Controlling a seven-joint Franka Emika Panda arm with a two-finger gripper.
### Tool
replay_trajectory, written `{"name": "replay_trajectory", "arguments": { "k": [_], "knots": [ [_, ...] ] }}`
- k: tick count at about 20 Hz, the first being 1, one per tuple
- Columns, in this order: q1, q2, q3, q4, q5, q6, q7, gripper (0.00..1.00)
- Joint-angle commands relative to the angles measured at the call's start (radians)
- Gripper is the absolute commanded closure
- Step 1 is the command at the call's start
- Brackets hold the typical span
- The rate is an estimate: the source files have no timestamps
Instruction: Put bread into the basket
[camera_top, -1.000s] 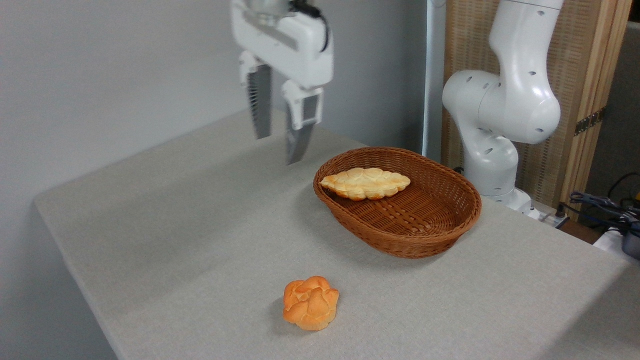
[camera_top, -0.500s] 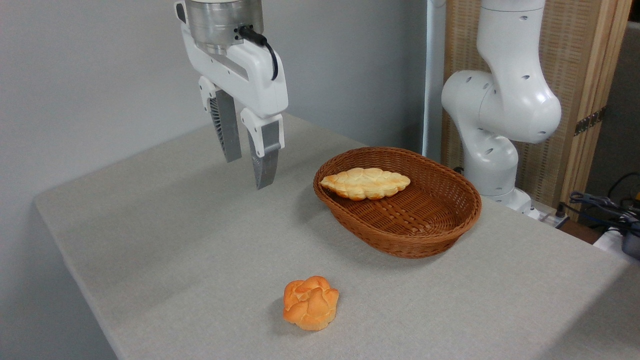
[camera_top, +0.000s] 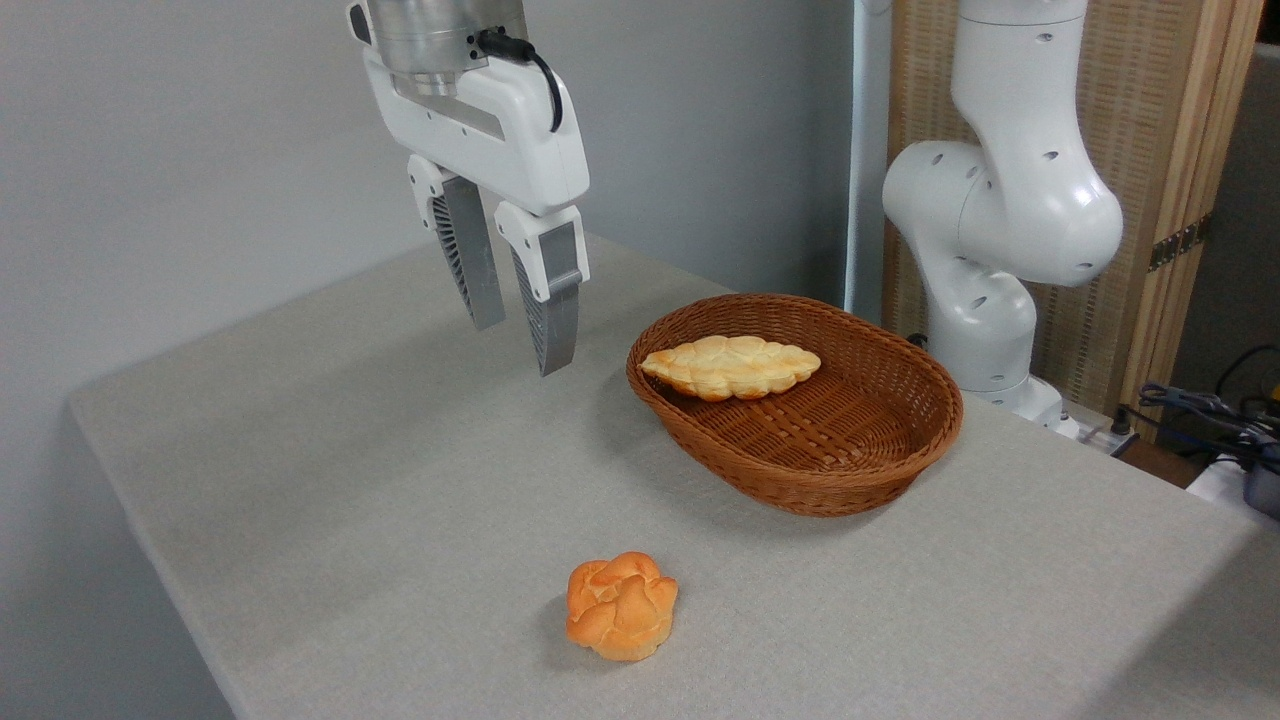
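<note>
The bread, a long pale golden braided pastry, lies inside the basket against its far left wall. The oval brown wicker basket sits on the table right of centre. My gripper hangs in the air to the left of the basket, above the table. Its two fingers point down, stand apart, and hold nothing.
A small round orange-brown bun rests on the grey table near the front edge. The arm's white base stands behind the basket at the right. Cables lie at the far right.
The gripper swung left from above the basket's left side, then shifted slightly back right. The bread, basket and bun have not moved.
</note>
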Motion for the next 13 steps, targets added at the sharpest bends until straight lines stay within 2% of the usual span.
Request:
{"name": "replay_trajectory", "arguments": {
  "k": [1,13],
  "knots": [
    [0.009,0.018,-0.013,0.03,0.017,-0.026,-0.015,0.0],
    [0.009,0.016,-0.01,0.03,0.005,-0.029,-0.018,0.0]
  ]
}}
